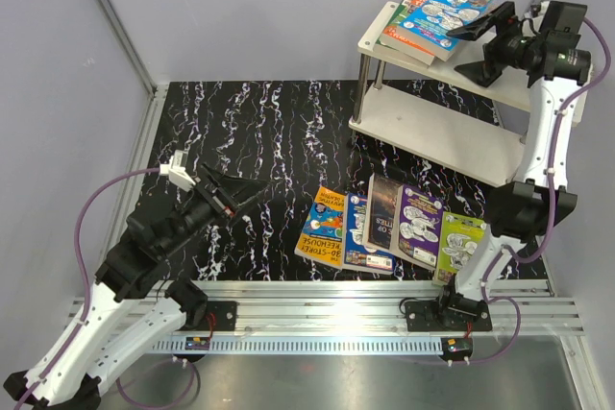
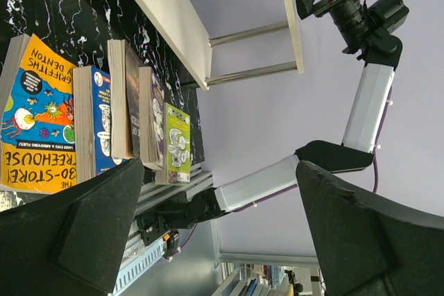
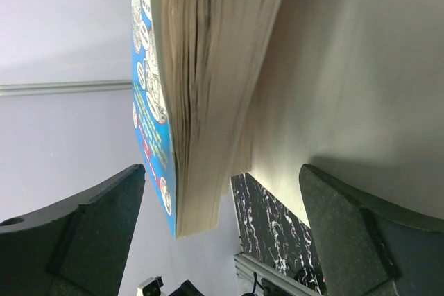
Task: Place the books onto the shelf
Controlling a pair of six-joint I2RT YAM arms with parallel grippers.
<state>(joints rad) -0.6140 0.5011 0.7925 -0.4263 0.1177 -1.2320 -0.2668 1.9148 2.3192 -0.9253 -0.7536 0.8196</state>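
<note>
The left end effector (image 1: pixel 258 191) is released, its fingers spread wide, high over the black marbled table (image 1: pixel 259 122). It points toward a row of five books lying flat near the table's front edge. It stands to the left of the row and clear of it, grasping nothing.

The orange book (image 1: pixel 325 228) is the nearest to that end effector. Its cover reads "THE 30-STOREY TREEHOUSE", and the left wrist view also shows "GRIFFITHS" and "DENTON". Next to the right come the blue book (image 1: pixel 357 232), the dark book (image 1: pixel 384 213), the purple book (image 1: pixel 420 226) and the lime-green book (image 1: pixel 459 242). Each one partly overlaps or touches its neighbour. The lime-green one lies just beside the right arm's lower link. The writing on these four is too small to read, though the dark cover shows a large "OF".

Farther back on the right stands the shelf (image 1: pixel 432 127), two pale boards joined by shiny metal posts. A stack of books (image 1: pixel 423 31) lies on its upper board, and its top cover (image 1: pixel 450 9) is bright blue with white cartoon bubbles.

The right end effector (image 1: pixel 480 43) is raised to the upper board and is also released. Its fingers are wide apart, with the right-hand end of the stack in front of them. In the right wrist view the stack's page edges sit between the two fingers. Whether either finger touches the books cannot be told.
</note>
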